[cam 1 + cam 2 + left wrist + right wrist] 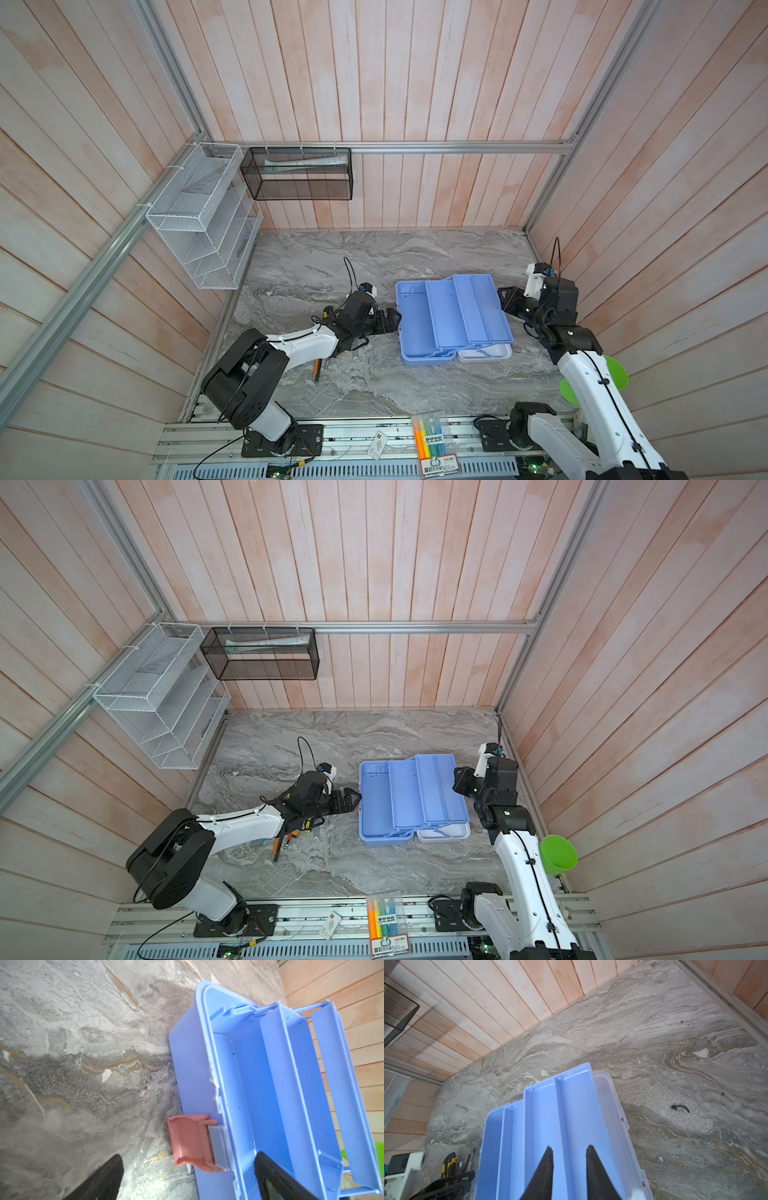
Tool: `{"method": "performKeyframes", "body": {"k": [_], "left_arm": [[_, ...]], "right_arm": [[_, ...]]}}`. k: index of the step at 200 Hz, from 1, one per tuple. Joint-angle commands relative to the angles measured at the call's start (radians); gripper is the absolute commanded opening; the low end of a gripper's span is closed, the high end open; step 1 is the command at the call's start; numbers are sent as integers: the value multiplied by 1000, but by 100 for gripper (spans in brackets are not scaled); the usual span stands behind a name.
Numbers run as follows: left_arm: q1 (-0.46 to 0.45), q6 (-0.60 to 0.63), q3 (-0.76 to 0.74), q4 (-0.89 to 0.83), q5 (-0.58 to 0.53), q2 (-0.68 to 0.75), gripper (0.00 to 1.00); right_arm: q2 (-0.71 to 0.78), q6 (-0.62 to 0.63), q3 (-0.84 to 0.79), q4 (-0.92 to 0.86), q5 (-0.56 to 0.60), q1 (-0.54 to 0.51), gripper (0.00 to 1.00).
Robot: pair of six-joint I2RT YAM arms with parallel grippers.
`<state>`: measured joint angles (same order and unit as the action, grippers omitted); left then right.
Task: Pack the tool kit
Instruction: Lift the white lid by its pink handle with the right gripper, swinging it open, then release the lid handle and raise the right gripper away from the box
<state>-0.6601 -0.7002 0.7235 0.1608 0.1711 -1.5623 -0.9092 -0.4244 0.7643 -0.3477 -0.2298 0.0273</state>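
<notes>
The tool kit's light blue case [415, 324] [376, 804] lies open on the marble table, its inner trays [469, 307] [546, 1109] fanned out to the right over the white lid [486, 353] [610, 1101]. My left gripper [392, 320] [352, 799] [189, 1155] is open wide at the case's left wall beside the pink latch [187, 1140]. My right gripper [505, 299] [459, 779] [569, 1147] hangs over the outermost tray, its jaws apart with nothing held. Small orange and yellow-black tools [316, 368] [276, 848] [449, 1164] lie under the left arm.
A clear pack of highlighters [432, 440] and a small white card [377, 444] rest on the front rail. A green bowl [559, 854] sits behind the right arm. A white wire rack [195, 216] and a black mesh basket [299, 174] hang on the walls.
</notes>
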Motion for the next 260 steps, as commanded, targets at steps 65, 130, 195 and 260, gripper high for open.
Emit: {"method": "performKeyframes", "body": {"k": [65, 130, 195, 260], "left_arm": [[-90, 3, -8, 95, 49, 4, 100], [-166, -42, -1, 146, 50, -43, 100], [-199, -51, 12, 155, 42, -56, 100], [-240, -51, 53, 159, 36, -92, 100]], "right_arm": [[-151, 111, 122, -103, 101, -205, 28], [-258, 136, 102, -57, 123, -247, 30], [-367, 157, 120, -18, 102, -255, 30], [-467, 176, 213, 38, 84, -291, 32]]}}
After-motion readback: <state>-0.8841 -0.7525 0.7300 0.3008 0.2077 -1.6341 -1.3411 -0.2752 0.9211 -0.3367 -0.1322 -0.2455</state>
